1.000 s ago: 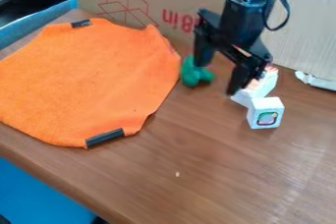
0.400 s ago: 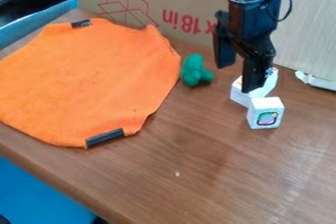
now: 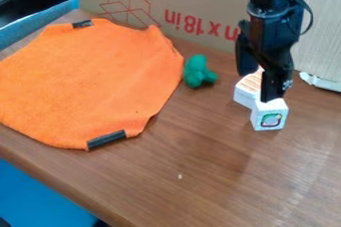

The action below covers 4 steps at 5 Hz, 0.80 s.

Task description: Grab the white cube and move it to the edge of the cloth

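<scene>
the claw hangs over the white cube, its two fingers apart by a moderate gap, with nothing seen gripped between them. one finger comes down right at the cube's top, at its back edge, and the other ends higher up, to the left of the cube and farther back. i can't tell whether the nearer fingertip touches the cube or just hovers there.

the white cube sits upright on the brown tabletop, well apart from the orange cloth, which lies flat to the left of the cube. right behind the cube is a longer white block with a ridged, tan-striped top; the two look to be touching, or nearly so. a green toy lies behind and left of the cube, just beside the cloth's side.

from the cube, bare wood runs left to the cloth's edge, and more wood spreads in front of the cube toward the tabletop's front edge. behind the cube stand a cardboard box and, to its right, a pale panel.

the cube's front face bears a small dark-outlined picture with some green in it. the box farther behind the cube carries red lettering and a red line drawing.
</scene>
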### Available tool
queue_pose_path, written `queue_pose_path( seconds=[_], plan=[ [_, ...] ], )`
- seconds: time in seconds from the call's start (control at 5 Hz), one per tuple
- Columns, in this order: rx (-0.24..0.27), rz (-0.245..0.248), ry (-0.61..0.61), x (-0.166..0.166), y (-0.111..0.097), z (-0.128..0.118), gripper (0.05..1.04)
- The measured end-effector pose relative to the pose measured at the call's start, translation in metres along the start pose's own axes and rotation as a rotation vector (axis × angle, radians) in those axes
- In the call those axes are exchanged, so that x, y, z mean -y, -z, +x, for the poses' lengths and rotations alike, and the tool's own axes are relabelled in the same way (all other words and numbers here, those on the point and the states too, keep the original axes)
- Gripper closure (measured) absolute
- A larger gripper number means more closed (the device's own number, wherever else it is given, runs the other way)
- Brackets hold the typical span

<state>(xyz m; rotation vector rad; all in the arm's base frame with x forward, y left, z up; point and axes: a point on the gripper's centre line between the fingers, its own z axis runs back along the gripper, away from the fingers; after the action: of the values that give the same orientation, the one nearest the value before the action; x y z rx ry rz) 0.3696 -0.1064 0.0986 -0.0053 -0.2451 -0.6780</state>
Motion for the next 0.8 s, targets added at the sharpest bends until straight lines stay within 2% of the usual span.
queue_pose_path(
  seconds=[0.2,0.4,0.6,0.8],
  plan=[
    [-0.017,0.008,0.006,0.003,0.0112,0.0077,0.083],
    [-0.015,0.007,0.019,0.0085,0.0111,0.0152,0.083],
    [-0.049,0.013,0.027,0.0069,0.0191,0.0128,0.083],
    [-0.059,0.018,0.027,0.0071,0.0205,0.0115,0.129]
  ],
)
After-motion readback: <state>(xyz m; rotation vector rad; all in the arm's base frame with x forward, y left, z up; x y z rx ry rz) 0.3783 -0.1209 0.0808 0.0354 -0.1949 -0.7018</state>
